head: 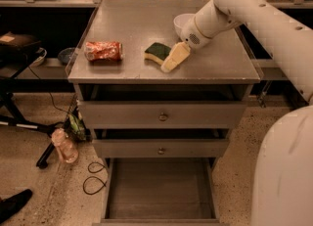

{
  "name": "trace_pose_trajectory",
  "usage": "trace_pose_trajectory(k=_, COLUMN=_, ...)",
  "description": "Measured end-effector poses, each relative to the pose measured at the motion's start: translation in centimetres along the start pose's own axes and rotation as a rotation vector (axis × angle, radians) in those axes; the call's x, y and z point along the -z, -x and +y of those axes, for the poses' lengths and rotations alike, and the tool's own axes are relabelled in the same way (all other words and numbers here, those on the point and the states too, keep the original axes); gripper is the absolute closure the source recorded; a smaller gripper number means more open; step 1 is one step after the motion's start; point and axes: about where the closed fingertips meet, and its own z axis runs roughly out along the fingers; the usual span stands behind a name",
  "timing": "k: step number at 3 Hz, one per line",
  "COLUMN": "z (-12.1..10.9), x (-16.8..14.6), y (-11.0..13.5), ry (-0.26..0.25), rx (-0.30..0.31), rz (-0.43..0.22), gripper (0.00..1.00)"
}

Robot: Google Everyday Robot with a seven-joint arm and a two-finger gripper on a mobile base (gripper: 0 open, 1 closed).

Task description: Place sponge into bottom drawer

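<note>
The sponge, yellow with a dark green scrub face, lies on the grey cabinet top near the middle front. My gripper reaches in from the right and its cream fingers rest right beside the sponge's right edge, touching or nearly touching it. The bottom drawer is pulled out at the base of the cabinet, a deep grey tray with a bare flat floor.
An orange-red can lies at the left of the top. A white bowl sits behind my wrist. Two partly open drawers with brass knobs sit above the wide-open one. A plastic bottle and cables lie on the floor at left.
</note>
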Motion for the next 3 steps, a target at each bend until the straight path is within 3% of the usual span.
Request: trace_pose_trajectory(k=3, z=0.4, x=-2.5, y=0.8, ry=0.001, rx=0.045, rz=0.003, gripper=0.0)
